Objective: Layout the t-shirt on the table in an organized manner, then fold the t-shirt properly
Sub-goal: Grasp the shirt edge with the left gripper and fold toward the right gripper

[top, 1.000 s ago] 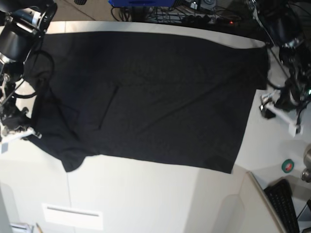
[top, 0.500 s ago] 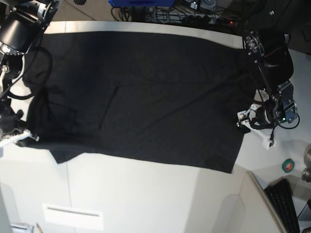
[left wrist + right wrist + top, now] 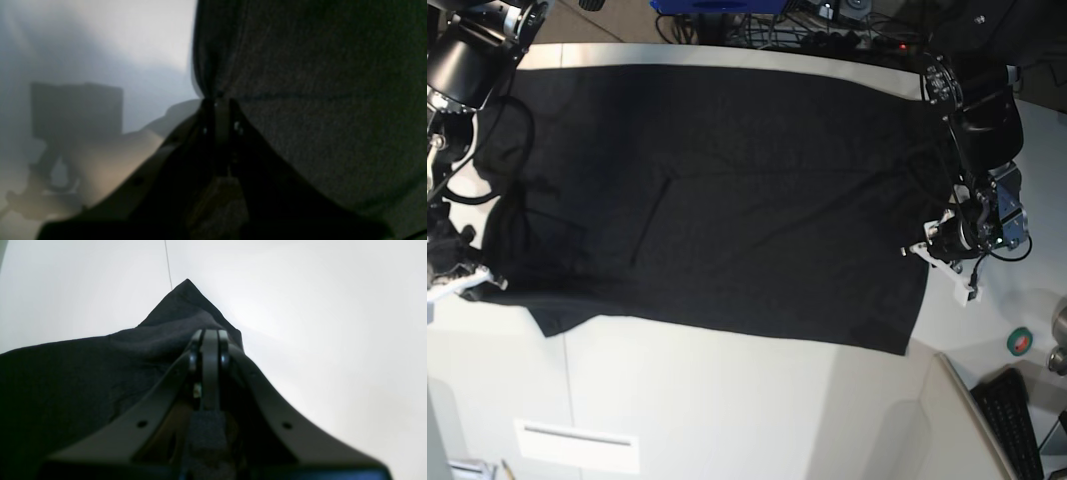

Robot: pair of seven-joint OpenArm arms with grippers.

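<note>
The black t-shirt point(image 3: 727, 200) lies spread wide over the off-white table point(image 3: 727, 400), plain side up, with no print showing. My left gripper point(image 3: 917, 250) is at the shirt's right edge; in the left wrist view it point(image 3: 218, 101) is shut on a pinch of the cloth point(image 3: 317, 100). My right gripper point(image 3: 489, 282) is at the shirt's left side by the sleeve. In the right wrist view it point(image 3: 210, 335) is shut on the cloth point(image 3: 83, 373), and a pointed corner point(image 3: 186, 286) sticks out past the tips onto the table point(image 3: 300, 306).
A green tape roll point(image 3: 1020, 342) and a black keyboard point(image 3: 1012, 415) sit at the right front. A small white rectangular plate point(image 3: 577, 445) lies near the front left. Cables and a blue object point(image 3: 717, 5) are behind the far edge.
My left gripper has moved in from the bare table at the right to the shirt's right edge. On the left, the cloth has been lifted and pulled taut.
</note>
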